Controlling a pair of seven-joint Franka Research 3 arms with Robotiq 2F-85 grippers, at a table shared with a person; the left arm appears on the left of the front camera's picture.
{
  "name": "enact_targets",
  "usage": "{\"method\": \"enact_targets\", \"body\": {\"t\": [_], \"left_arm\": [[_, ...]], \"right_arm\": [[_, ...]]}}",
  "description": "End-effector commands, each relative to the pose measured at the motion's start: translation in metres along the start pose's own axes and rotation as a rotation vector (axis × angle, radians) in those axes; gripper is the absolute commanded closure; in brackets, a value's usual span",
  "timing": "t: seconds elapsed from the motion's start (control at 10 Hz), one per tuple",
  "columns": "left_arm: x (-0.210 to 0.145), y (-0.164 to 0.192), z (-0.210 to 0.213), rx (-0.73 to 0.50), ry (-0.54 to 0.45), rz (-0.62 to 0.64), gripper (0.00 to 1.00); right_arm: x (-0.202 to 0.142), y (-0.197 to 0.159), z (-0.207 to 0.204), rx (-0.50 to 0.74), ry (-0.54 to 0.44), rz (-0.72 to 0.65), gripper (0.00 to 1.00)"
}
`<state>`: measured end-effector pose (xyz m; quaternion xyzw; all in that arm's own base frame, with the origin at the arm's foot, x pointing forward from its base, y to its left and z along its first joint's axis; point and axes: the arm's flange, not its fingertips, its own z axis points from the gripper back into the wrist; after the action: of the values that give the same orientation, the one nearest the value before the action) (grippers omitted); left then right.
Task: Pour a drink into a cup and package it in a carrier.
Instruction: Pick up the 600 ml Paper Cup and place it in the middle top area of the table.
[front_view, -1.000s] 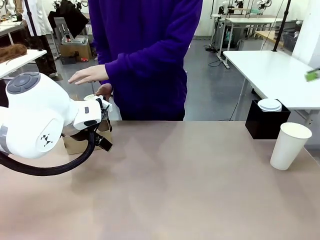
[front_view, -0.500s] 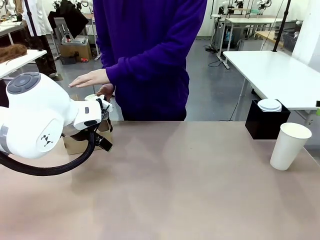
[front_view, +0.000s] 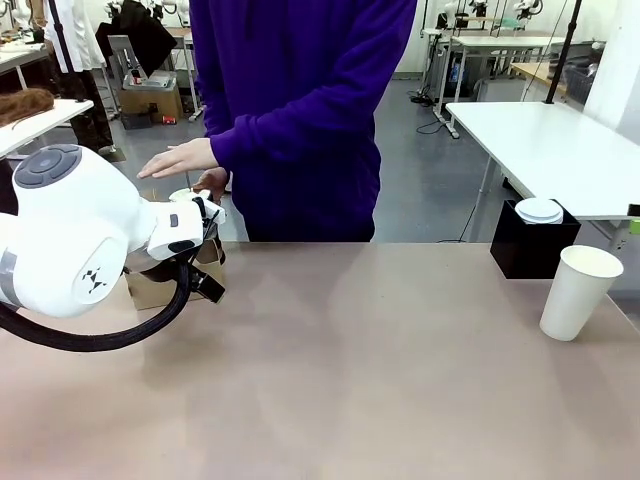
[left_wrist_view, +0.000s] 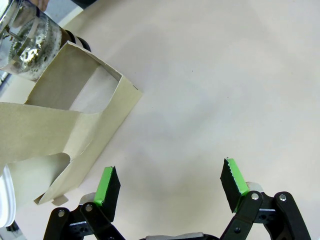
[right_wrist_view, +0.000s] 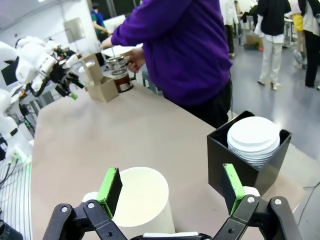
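In the left wrist view my left gripper (left_wrist_view: 171, 182) stands open over bare table, its green pads wide apart. The brown cardboard carrier (left_wrist_view: 75, 125) lies just to its left, and behind that stands the glass jug (left_wrist_view: 30, 50). The front view shows the carrier (front_view: 150, 290) half hidden behind my left arm (front_view: 80, 240). The white paper cup (front_view: 580, 290) stands upright at the table's right. My right gripper (right_wrist_view: 172, 187) is open, with the cup (right_wrist_view: 145, 200) just beyond its fingers, nearer the left pad. Far across the table, a person's hand holds the jug (right_wrist_view: 120, 75), dark drink in its bottom.
A black box (front_view: 533, 245) holding a stack of white lids (front_view: 540, 210) stands behind the cup at the back right. The person in a purple sweater (front_view: 300, 110) stands at the far edge, one hand (front_view: 180, 158) flat above the jug.
At the front view's right edge a green pad has dropped lower. The person's raised hand has shifted slightly lower. My left arm has not moved.
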<state>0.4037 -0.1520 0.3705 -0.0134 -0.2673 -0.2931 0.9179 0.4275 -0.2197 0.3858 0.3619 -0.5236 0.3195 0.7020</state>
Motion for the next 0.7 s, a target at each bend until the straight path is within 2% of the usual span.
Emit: {"method": "enact_targets", "body": {"t": [0.0,0.2,0.4,0.6], "left_arm": [[0.000,0.000,0.000,-0.001,0.000,0.002,0.00],[0.000,0.000,0.000,-0.001,0.000,0.002,0.00],[0.000,0.000,0.000,-0.001,0.000,0.002,0.00],[0.000,0.000,0.000,-0.001,0.000,0.002,0.00]], "right_arm": [[0.000,0.000,-0.003,0.005,0.000,-0.001,0.00],[-0.028,-0.021,0.029,0.046,-0.138,0.007,0.00],[-0.056,-0.028,0.054,0.068,-0.224,0.052,0.00],[-0.081,-0.030,0.056,0.082,-0.246,0.114,0.00]]}}
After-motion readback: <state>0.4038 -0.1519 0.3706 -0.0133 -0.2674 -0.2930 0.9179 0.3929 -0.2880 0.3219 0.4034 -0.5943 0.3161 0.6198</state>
